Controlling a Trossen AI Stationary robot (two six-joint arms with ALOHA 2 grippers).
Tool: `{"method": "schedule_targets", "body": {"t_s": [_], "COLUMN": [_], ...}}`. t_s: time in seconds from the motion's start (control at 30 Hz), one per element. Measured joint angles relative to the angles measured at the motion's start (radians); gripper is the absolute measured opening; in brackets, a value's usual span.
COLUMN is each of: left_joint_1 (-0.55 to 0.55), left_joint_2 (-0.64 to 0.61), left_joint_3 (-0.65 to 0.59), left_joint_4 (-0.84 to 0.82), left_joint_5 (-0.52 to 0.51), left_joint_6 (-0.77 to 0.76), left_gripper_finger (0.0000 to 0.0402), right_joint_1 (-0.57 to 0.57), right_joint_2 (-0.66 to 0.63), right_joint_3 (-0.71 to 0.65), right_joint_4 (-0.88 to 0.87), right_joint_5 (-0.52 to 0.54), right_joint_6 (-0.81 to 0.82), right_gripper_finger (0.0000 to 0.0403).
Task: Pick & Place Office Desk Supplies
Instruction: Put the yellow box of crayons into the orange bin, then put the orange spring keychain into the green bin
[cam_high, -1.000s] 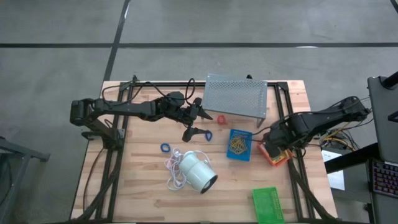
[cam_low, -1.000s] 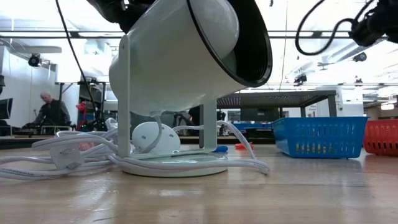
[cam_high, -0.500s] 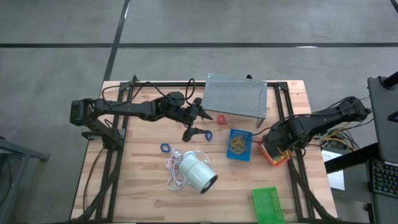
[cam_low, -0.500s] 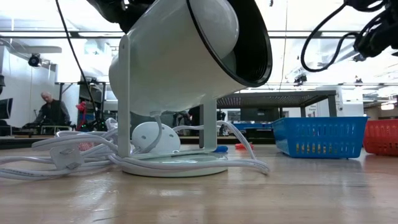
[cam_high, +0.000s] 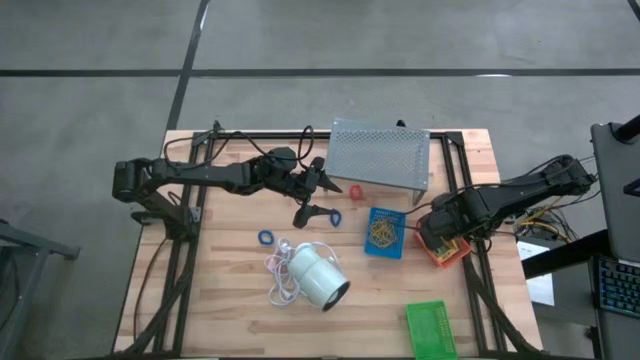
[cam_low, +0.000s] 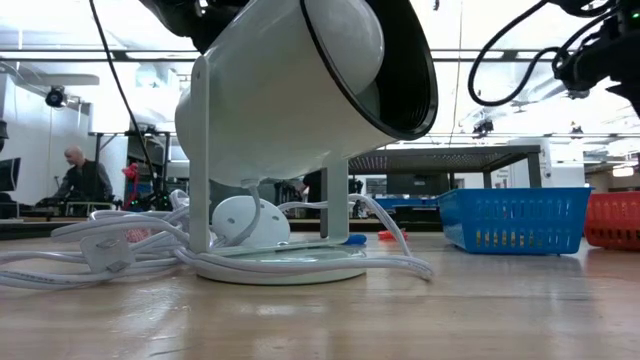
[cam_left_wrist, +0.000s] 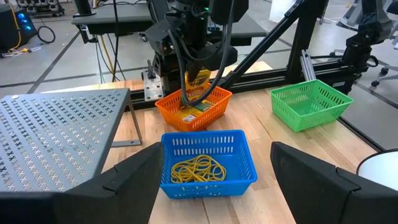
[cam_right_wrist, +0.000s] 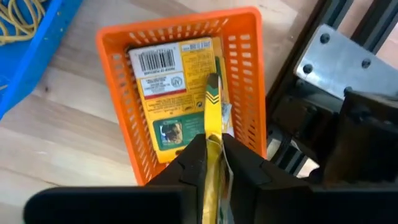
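Right claw (cam_right_wrist: 212, 152) pinches a thin yellow printed box (cam_right_wrist: 213, 118), lower end hidden, above the orange plastic basket (cam_right_wrist: 118, 46); high view blurs this. Left claw (cam_high: 312, 192) open and idle.

A robotics lab or workshop: a wooden table (cam_high: 240, 300) framed by black metal rails (cam_high: 180, 270) stands on a grey concrete floor (cam_high: 320, 40). Beyond it the low view shows ceiling strip lights (cam_low: 60, 57), more workbenches (cam_low: 440, 158) and a person (cam_low: 80, 180) seated at equipment.
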Motion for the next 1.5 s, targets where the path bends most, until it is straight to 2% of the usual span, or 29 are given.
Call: {"method": "schedule_targets", "body": {"t_s": [0.47, 0.7, 0.87, 1.23, 1.5], "left_joint_1": [0.000, 0.000, 0.000, 0.000, 0.000], "left_joint_2": [0.000, 0.000, 0.000, 0.000, 0.000], "left_joint_3": [0.000, 0.000, 0.000, 0.000, 0.000], "left_joint_4": [0.000, 0.000, 0.000, 0.000, 0.000], "left_joint_5": [0.000, 0.000, 0.000, 0.000, 0.000], "left_joint_6": [0.000, 0.000, 0.000, 0.000, -0.011], "left_gripper_finger": [0.0294, 0.0294, 0.0294, 0.0294, 0.0294], "right_joint_1": [0.000, 0.000, 0.000, 0.000, 0.000], "right_joint_2": [0.000, 0.000, 0.000, -0.002, -0.002], "right_joint_3": [0.000, 0.000, 0.001, 0.010, 0.164], "right_joint_4": [0.014, 0.075, 0.107, 0.112, 0.118], "right_joint_5": [0.042, 0.131, 0.185, 0.185, 0.193], "right_joint_6": [-0.007, -0.008, -0.012, -0.023, -0.166], "right_gripper_finger": [0.0122, 0.0142, 0.0150, 0.0149, 0.0128]}}
